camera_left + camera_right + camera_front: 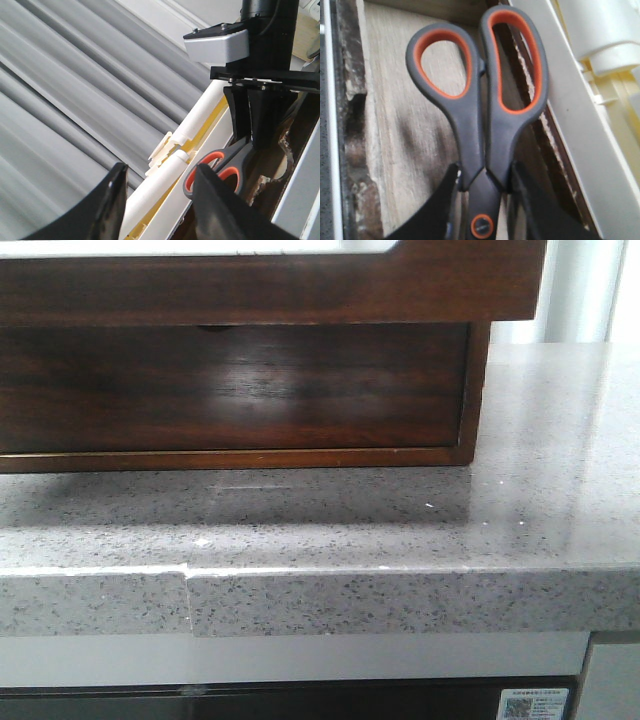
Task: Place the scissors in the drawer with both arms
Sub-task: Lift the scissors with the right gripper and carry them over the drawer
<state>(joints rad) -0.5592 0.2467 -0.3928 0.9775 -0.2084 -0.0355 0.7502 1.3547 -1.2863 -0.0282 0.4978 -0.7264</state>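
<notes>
The scissors [475, 125] have grey handles with orange-lined loops and an orange pivot dot. My right gripper [483, 167] is shut on them just above the pivot, loops pointing away from the wrist. Under them lies a pale wooden floor [405, 125] with dark brown walls. In the left wrist view the right gripper [252, 142] hangs with the scissors [237, 159] below it. My left gripper [160, 170] is open beside them, with nothing between its fingers. In the front view the dark brown drawer [230, 390] shows its glossy front and top notch. No gripper shows there.
A wooden frame [450, 290] sits over the drawer on a grey speckled stone counter [400, 530]. White tubes [200, 125] and a white ledge run beside the wooden box. Grey slats [75, 90] fill the background.
</notes>
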